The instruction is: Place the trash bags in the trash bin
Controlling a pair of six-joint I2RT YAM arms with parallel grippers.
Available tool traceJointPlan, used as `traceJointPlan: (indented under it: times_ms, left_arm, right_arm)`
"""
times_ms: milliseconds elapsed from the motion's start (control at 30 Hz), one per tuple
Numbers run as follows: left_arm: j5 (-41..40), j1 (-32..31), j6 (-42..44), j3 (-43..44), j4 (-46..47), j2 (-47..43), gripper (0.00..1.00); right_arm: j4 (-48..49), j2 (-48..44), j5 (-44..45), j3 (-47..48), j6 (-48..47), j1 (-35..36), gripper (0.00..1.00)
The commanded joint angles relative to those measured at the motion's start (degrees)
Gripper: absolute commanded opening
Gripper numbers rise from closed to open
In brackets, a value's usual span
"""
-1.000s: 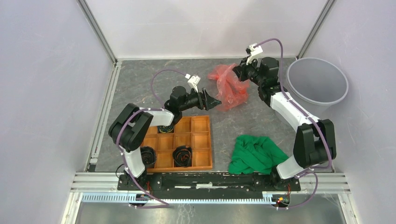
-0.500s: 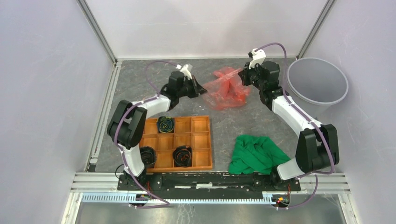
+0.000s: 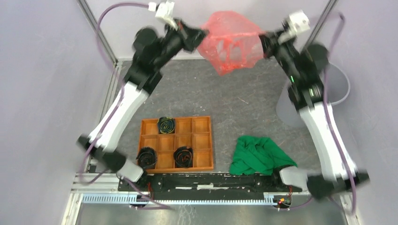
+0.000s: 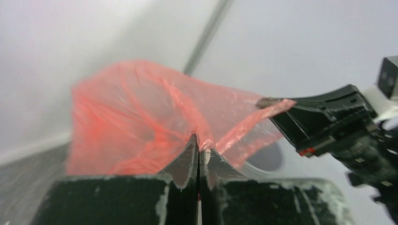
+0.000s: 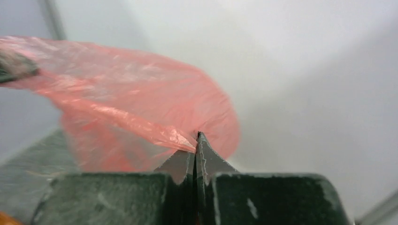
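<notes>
The red trash bag [image 3: 230, 44] hangs high above the table's far side, stretched between both grippers. My left gripper [image 3: 202, 33] is shut on its left edge; in the left wrist view the film [image 4: 141, 117] is pinched at the closed tips [image 4: 199, 143]. My right gripper [image 3: 263, 42] is shut on the right edge, and the bag [image 5: 141, 108] spreads out from its closed tips [image 5: 196, 140]. The grey trash bin [image 3: 285, 111] stands at the far right, mostly hidden behind my right arm and below and to the right of the bag.
An orange compartment tray [image 3: 202, 140] with black rolled items [image 3: 165, 124] sits near the front left. A green cloth [image 3: 258, 154] lies crumpled at the front right. Enclosure walls and metal posts stand close behind the raised arms.
My left gripper shut on the bag's left edge. Both arms then rose steeply, lifting the bag off the table and spreading it between them.
</notes>
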Motion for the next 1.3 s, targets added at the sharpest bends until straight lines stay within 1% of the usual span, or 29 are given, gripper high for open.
traceJointPlan:
  times_ms: [0,33,67,100,133,167,200,267,333,433,500,567,667,733,800,833,900,967,1033,1067,1100,1167,1233,1267]
  left_arm:
    - [-5.01,-5.73,8.48,-25.13,13.51,-19.22,0.02]
    - [-8.97,-5.77,6.92,-33.51,17.02,-23.26,0.02]
    - [-14.45,-5.78,5.09,-40.66,18.24,-26.09,0.02]
    - [-20.07,-5.77,3.09,-46.53,15.60,-27.76,0.02]
    - [-23.36,-5.31,1.64,-50.73,13.69,-28.33,0.02]
    - [-24.42,-4.75,1.18,-54.66,10.73,-28.15,0.02]
    - [-24.51,-4.29,0.97,-58.22,10.00,-27.68,0.02]
    - [-23.53,-3.17,-0.95,-64.75,11.57,-27.15,0.02]
    - [-19.66,-1.88,-2.37,-68.33,14.27,-26.55,0.02]
    - [-16.72,-1.74,-2.56,-66.84,14.91,-25.19,0.02]
    - [-13.82,-1.53,-2.12,-63.01,13.38,-23.58,0.02]
    - [-8.21,-1.18,-1.54,-56.32,9.92,-21.93,0.02]
    - [-0.10,-1.15,-0.10,-41.97,4.53,-20.21,0.02]
    - [3.14,-1.18,1.01,-33.03,2.35,-19.77,0.02]
    - [3.94,-1.14,2.56,-25.92,0.76,-19.99,0.02]
    - [3.45,-1.15,3.63,-23.93,0.47,-20.44,0.02]
    - [-0.20,-1.12,5.81,-23.58,0.43,-21.86,0.02]
    - [-7.22,-1.11,7.06,-27.53,0.38,-23.04,0.02]
    - [-13.23,-0.83,6.83,-32.74,-1.12,-22.60,0.02]
    - [-14.09,-0.46,6.63,-35.62,-2.83,-21.60,0.02]
    - [-14.05,0.20,6.58,-37.46,-3.75,-20.39,0.02]
    - [-11.12,2.35,6.41,-40.29,-6.23,-17.88,0.02]
    - [-8.92,4.67,6.18,-42.40,-6.60,-17.05,0.02]
    - [-8.10,6.09,5.88,-42.79,-6.54,-17.21,0.02]
  right_arm:
    - [27.51,-22.06,-9.29,-25.63,3.06,1.48,0.01]
    - [32.03,-24.53,-9.92,-32.75,2.96,1.57,0.01]
    - [34.49,-26.91,-9.91,-39.29,2.67,1.63,0.01]
    - [35.74,-28.17,-9.22,-44.31,2.45,1.67,0.01]
    - [35.94,-29.02,-8.33,-49.66,2.24,1.66,0.01]
    - [35.65,-29.24,-7.00,-54.05,2.26,1.70,0.01]
    - [33.96,-28.85,-5.56,-57.43,2.73,1.67,0.01]
    - [30.07,-27.58,-5.48,-60.54,3.86,1.63,0.01]
    - [28.70,-26.44,-7.59,-61.95,4.47,2.17,0.01]
    - [26.12,-24.55,-7.23,-60.29,5.17,3.46,0.01]
    - [21.23,-21.65,-6.58,-54.44,5.05,3.64,0.01]
    - [15.16,-18.40,-6.43,-45.93,4.71,3.90,0.01]
    - [5.52,-13.30,-8.27,-29.59,3.55,4.58,0.01]
    - [1.76,-11.00,-10.09,-18.15,2.59,5.41,0.01]
    - [2.42,-10.64,-11.28,-13.06,3.36,5.78,0.01]
    - [4.53,-11.06,-11.78,-13.13,4.13,5.73,0.01]
    - [10.26,-13.25,-11.55,-17.04,5.44,5.77,0.01]
    - [16.63,-14.91,-8.62,-24.36,6.53,5.79,0.01]
    - [18.23,-14.75,-5.48,-31.41,6.46,5.79,0.01]
    - [18.08,-13.99,-3.88,-35.18,5.89,5.75,0.01]
    - [17.80,-12.99,-3.07,-37.54,5.57,5.76,0.01]
    - [16.11,-9.65,-3.58,-40.94,4.29,5.77,0.01]
    - [12.54,-6.53,-5.50,-40.30,2.98,5.86,0.01]
    - [11.09,-4.94,-6.64,-38.27,2.52,5.95,0.01]
